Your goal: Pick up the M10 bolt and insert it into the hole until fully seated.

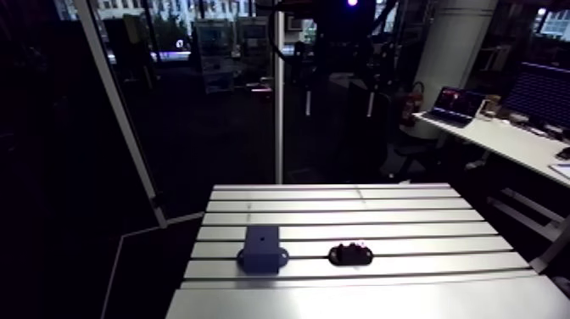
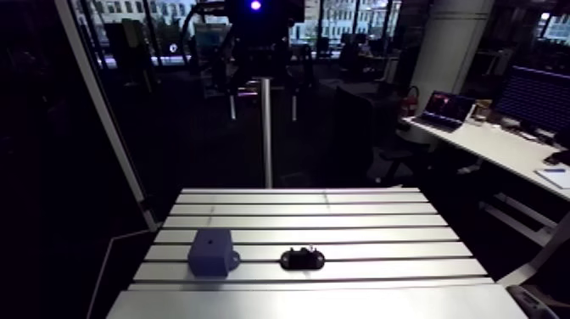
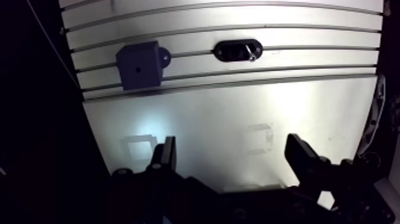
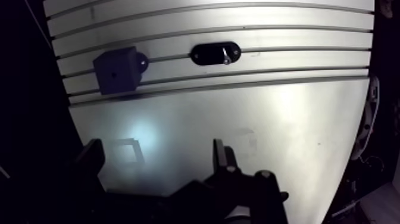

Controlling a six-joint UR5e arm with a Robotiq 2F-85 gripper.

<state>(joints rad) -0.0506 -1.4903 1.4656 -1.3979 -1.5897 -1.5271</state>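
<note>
The M10 bolt [image 3: 252, 55] lies in a black holder [image 3: 238, 50] on the table [image 1: 382, 204], lower centre of the arm view, with the blue block [image 1: 263, 248] just left of it, apart; both seem set along the slots so pick and insert spots stay fixed. The gripper [image 3: 233, 158] hangs well short of both, jaws spread wide on nothing, seemingly ready to approach. Only the wrist view shows the bolt's bright glint; the arm view shows the block standing taller than the holder

table [image 1: 356, 204]: slotted aluminium | room: dim | desk [image 1: 509, 140] beyond, possibly laptop [image 1: 456, 104] on it
</note>
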